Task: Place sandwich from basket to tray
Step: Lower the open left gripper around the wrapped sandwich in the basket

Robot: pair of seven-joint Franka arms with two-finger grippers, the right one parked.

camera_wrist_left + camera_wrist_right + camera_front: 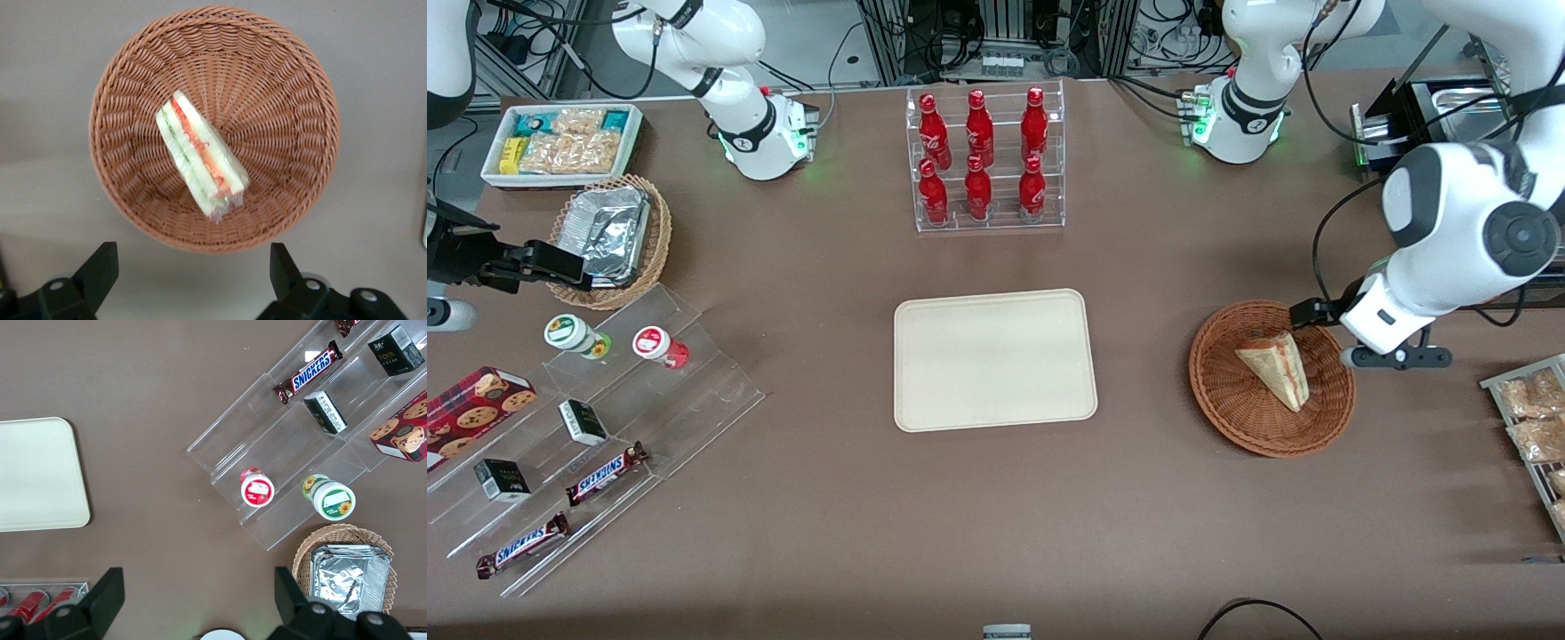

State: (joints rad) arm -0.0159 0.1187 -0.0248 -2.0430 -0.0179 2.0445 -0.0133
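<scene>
Hovering pincer (188, 280), wide, empty-fingered

Brown table (827, 498) carries all. Cream tray (994, 359) lies flat at middle. Clear rack of red bottles (985, 160) stands farther from front camera than tray. Reddish-brown basket (1232, 404) sits toward working arm's end; gripper (190, 270) hangs above table beside its rim, fingers apart. Toward parked arm's end: clear stepped stand (618, 418), tan wicker basket (660, 240), white bin (494, 147).
</scene>
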